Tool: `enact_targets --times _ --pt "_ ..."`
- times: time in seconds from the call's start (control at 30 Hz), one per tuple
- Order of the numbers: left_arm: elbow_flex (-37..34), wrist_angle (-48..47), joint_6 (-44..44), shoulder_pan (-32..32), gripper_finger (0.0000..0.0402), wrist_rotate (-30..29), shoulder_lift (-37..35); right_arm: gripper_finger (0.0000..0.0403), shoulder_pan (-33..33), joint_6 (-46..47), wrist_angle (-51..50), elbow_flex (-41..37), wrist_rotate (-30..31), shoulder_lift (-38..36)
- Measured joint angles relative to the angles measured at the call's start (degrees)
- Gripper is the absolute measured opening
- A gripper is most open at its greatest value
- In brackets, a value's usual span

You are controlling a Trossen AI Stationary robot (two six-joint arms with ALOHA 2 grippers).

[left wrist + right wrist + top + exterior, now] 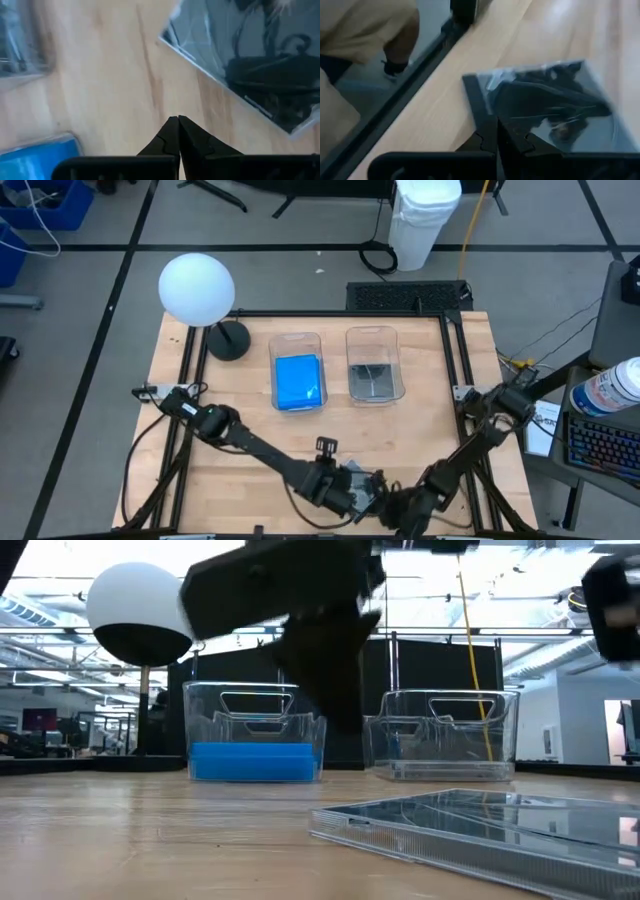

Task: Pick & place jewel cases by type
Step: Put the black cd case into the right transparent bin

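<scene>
A grey see-through case (480, 825) lies flat on the wooden desk (230, 405) at its near edge, between the two arms; in the high view it is mostly covered by them, and in the low view it fills the lower right foreground. The left gripper (177, 122) hangs low over the desk just beside this case (250, 65), its fingers pressed together with nothing between them. The right gripper (496, 125) is also low, right at the dark-spined edge of the same case (545, 107), its fingers closed tip to tip and holding nothing; whether they touch the case cannot be told. In the high view the left gripper (345, 485) and the right gripper (400, 502) sit near each other at the desk's front middle. Farther back stand two clear tubs side by side: the left tub (296, 342) holds blue cases (298, 380) stacked flat on its floor, and the right tub (374, 335) holds a grey see-through case (374, 380). The low view shows the same blue stack (253, 762) in the left tub (255, 700) and the right tub (440, 730) beside it. A white ball lamp (197, 288) on a dark round base stands at the desk's back left. In the right wrist view a person's trouser leg and shoe (395, 65) show on the floor beyond the desk's edge.
</scene>
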Motion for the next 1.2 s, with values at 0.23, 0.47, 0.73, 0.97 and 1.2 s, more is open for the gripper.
enact_targets --times 0.23,0.47,0.73,0.97,1.2 --pt "-3.2 0.0 3.1 1.7 0.0016 3.5 0.0 0.0000 2.2 5.9 -5.5 6.3 1.5 4.5" --pt "-6.4 4.5 7.6 3.7 0.0013 7.4 -0.1 0.0000 6.2 7.4 -7.0 10.3 5.8 4.6" --pt "-7.4 6.2 10.3 4.5 0.0004 9.7 -0.1 0.0000 9.0 28.3 -35.1 11.4 19.2 1.1" --pt "-7.4 10.2 11.6 4.4 0.0021 11.0 -0.1 0.0000 5.7 35.7 -37.3 5.7 16.7 0.7" --pt "-7.4 10.8 11.1 4.4 0.0007 11.7 -0.1 0.0000 3.1 40.3 -31.6 -1.6 12.7 0.3"
